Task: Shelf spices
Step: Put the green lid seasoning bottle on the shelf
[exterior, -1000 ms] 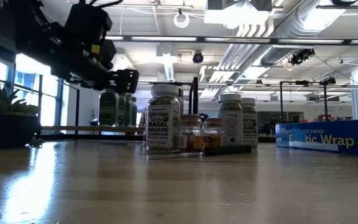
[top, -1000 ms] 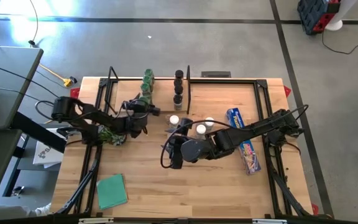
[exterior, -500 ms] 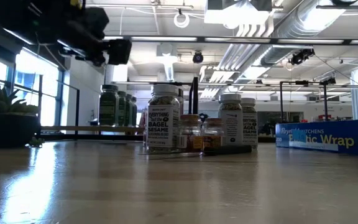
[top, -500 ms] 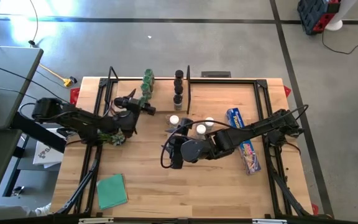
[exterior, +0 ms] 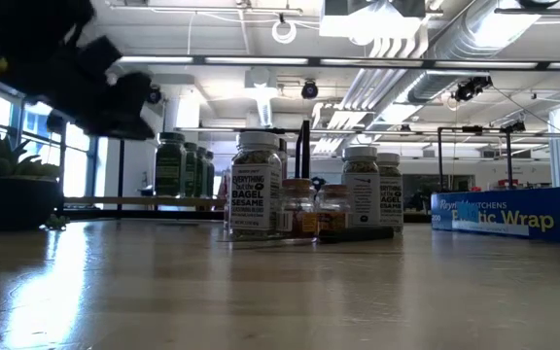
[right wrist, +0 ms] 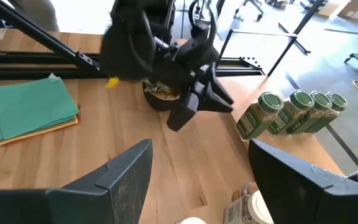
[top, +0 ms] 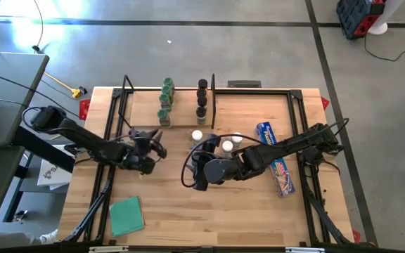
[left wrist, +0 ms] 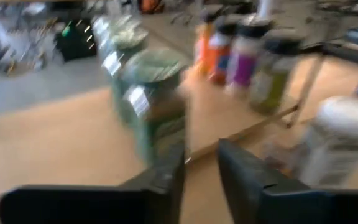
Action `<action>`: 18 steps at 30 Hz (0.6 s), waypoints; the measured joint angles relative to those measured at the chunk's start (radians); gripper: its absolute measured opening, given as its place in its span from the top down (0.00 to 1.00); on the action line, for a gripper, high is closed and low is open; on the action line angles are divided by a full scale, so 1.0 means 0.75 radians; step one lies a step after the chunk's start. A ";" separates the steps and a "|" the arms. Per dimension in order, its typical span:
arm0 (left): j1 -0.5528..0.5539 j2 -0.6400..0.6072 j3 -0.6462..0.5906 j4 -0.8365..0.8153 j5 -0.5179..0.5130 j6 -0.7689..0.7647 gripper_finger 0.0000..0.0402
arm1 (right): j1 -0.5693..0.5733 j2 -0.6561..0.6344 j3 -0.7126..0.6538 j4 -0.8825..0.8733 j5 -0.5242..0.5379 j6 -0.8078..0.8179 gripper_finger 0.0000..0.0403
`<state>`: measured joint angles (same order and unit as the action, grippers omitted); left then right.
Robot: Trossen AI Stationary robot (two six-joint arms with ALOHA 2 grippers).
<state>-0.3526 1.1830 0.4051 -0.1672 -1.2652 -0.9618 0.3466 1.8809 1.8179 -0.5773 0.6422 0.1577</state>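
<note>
Left hand (top: 155,144), fingers (left wrist: 166,177) drawn close together with a narrow gap and grasping nothing, hangs above the table (top: 188,204) just in front of the row of green-capped jars (top: 165,98) on the shelf (top: 143,105). Right hand (top: 201,158), partly open and empty, waits high beside the white-capped jars (top: 213,140) that stand unshelved on the table. Black-capped jars (top: 202,97) occupy the shelf's other end, by the upright rod (top: 213,91). Risk: a left hand swinging forward could clip the nearest green-capped jar and topple the tightly packed row. Both hands converging on the white-capped cluster could also collide.
</note>
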 joint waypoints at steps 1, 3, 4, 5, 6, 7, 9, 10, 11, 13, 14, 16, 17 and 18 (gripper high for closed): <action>0.009 0.008 -0.023 -0.010 0.001 -0.075 0.85 | 0.001 0.000 0.000 0.000 0.000 0.000 0.35; 0.033 0.021 -0.054 0.024 0.010 -0.143 0.95 | 0.000 0.000 0.000 0.001 -0.005 0.000 0.35; 0.049 0.026 -0.069 0.056 0.020 -0.142 0.97 | 0.000 0.000 0.000 0.003 -0.007 0.000 0.35; 0.066 0.031 -0.082 0.088 0.035 -0.131 0.98 | 0.000 0.000 0.000 0.006 -0.007 0.000 0.35; 0.087 0.036 -0.092 0.130 0.050 -0.104 0.98 | 0.000 0.000 0.000 0.007 -0.007 -0.001 0.35; 0.109 0.040 -0.098 0.186 0.067 -0.068 0.97 | -0.002 0.000 0.000 0.008 -0.007 -0.006 0.35; 0.164 0.045 -0.107 0.305 0.103 0.042 0.98 | -0.007 0.000 0.000 0.014 -0.008 -0.011 0.35; 0.194 0.050 -0.108 0.360 0.131 0.103 0.98 | -0.009 0.000 0.000 0.016 -0.008 -0.011 0.35; 0.226 0.054 -0.108 0.408 0.162 0.158 0.99 | -0.013 0.000 0.000 0.017 -0.010 -0.015 0.35; 0.293 0.058 -0.108 0.499 0.209 0.260 1.00 | -0.019 0.000 0.000 0.017 -0.031 -0.033 0.35; 0.325 0.058 -0.108 0.519 0.230 0.286 0.99 | -0.024 0.000 0.000 0.017 -0.044 -0.034 0.35; 0.382 0.058 -0.109 0.526 0.273 0.292 1.00 | -0.029 0.000 0.000 0.016 -0.072 -0.035 0.35; 0.404 0.059 -0.109 0.533 0.298 0.292 1.00 | -0.029 0.000 0.000 0.013 -0.081 -0.036 0.35; 0.422 0.059 -0.109 0.539 0.318 0.298 1.00 | -0.029 0.000 0.000 0.007 -0.090 -0.036 0.35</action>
<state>-0.0362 1.2270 0.3237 0.2374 -1.0264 -0.7386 0.3248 1.8809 1.8179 -0.5724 0.5748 0.1307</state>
